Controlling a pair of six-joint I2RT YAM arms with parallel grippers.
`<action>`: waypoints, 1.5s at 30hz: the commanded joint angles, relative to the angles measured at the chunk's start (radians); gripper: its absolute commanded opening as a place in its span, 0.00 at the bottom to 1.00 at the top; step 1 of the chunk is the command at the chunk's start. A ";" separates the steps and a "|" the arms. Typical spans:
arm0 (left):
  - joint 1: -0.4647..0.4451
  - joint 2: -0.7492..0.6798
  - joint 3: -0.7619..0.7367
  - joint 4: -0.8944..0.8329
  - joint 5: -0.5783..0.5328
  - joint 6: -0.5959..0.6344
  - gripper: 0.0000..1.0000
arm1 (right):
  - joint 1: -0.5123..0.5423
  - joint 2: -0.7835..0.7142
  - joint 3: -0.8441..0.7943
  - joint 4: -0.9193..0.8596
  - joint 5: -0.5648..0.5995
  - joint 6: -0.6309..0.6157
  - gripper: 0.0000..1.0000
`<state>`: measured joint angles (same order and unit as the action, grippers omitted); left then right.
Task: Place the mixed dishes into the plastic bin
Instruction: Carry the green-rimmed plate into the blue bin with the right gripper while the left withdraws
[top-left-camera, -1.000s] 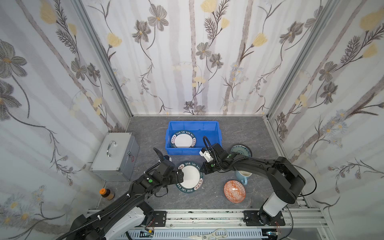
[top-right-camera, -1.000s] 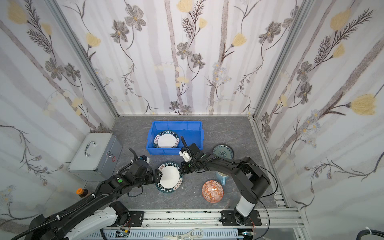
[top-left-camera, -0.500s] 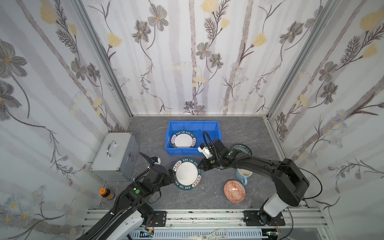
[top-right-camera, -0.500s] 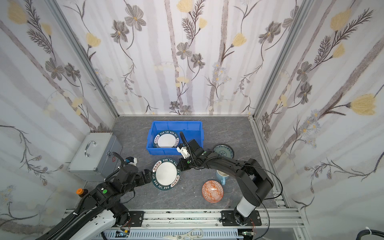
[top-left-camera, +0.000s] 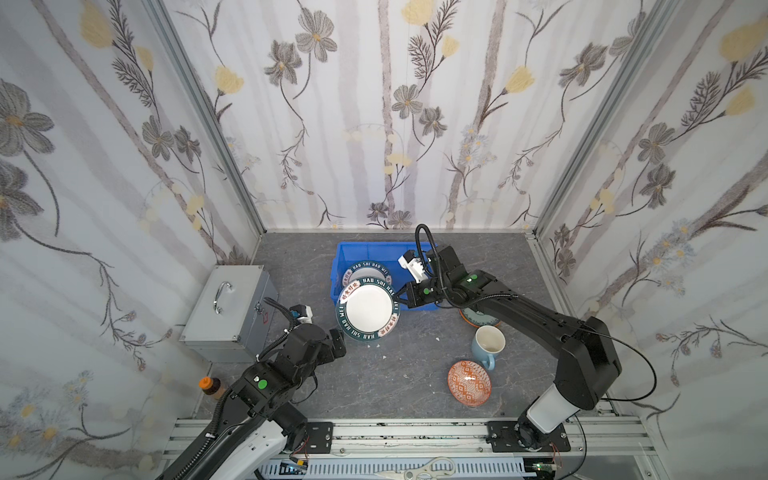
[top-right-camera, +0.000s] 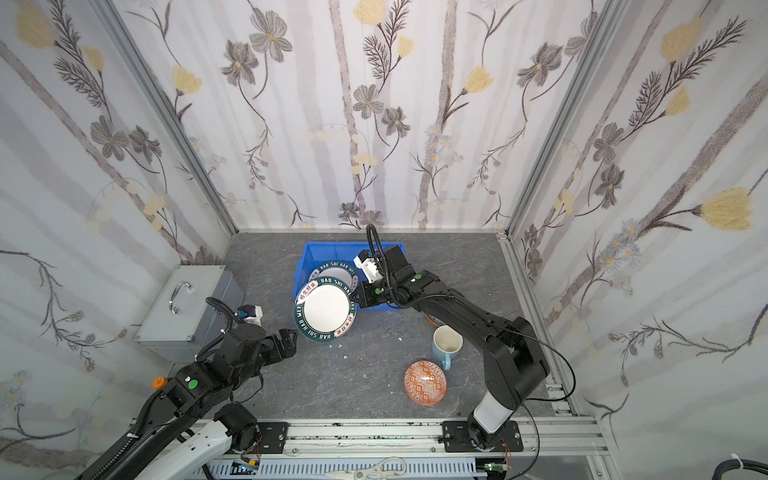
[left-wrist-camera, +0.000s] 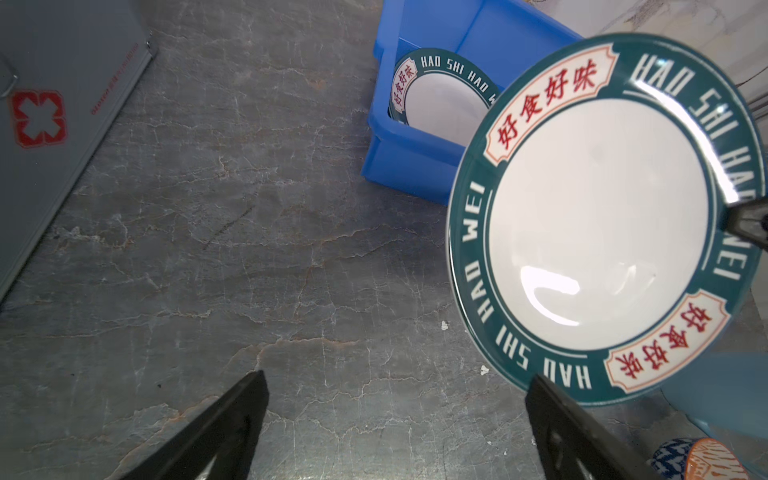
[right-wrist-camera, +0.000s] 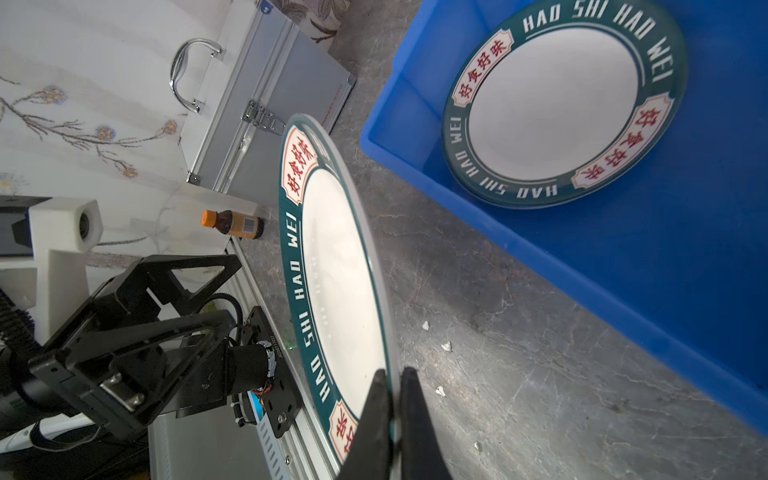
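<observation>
Moved: since a second ago our right jaws have carried the held plate (top-left-camera: 368, 309) from the middle of the bench (top-left-camera: 374, 386) back toward the bin (top-left-camera: 376, 251), and our left jaws have drawn away from it, up and to the left.
Right jaws: clenched on the right rim of the held plate (right-wrist-camera: 336, 282); in the right wrist view we see both tips pinching that rim.
Left jaws: released and spread wide, with only bare bench between them. They hang well above the bench just beside the held plate's front-left rim, and we cannot tell whether a tip touches it.
Held plate: white with a green lettered rim, off the bench and tilted. In both top views its far edge overlaps the bin's front-left corner.
Bin: blue, toward the middle of the back edge. A second plate (top-left-camera: 368, 268) of the same pattern lies flat inside, toward the left end.
Bench, right half: the mug (top-left-camera: 487, 340) stands mouth up, well in from the right edge. The bowl (top-left-camera: 469, 383) sits just in front of it, near the front edge. The teal plate (top-left-camera: 478, 322) lies beside the bin's front-right corner, mostly hidden under our right arm (top-left-camera: 532, 311).
Bench, left edge: the case (top-left-camera: 224, 307) lies handle up. The bottle (top-left-camera: 206, 384) is at the front-left corner, in front of the case.
</observation>
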<state>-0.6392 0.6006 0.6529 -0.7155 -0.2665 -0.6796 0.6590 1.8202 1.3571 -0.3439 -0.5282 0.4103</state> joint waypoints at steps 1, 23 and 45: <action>0.012 0.043 0.062 0.010 -0.033 0.060 1.00 | -0.035 0.059 0.113 -0.014 -0.043 -0.027 0.00; 0.212 0.428 0.353 0.125 0.261 0.234 1.00 | -0.165 0.692 0.801 -0.045 -0.096 0.038 0.00; 0.248 0.471 0.281 0.197 0.292 0.216 1.00 | -0.180 0.806 0.800 -0.099 -0.077 0.019 0.04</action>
<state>-0.3927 1.0668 0.9375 -0.5552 0.0227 -0.4603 0.4805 2.6175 2.1483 -0.4538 -0.5995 0.4511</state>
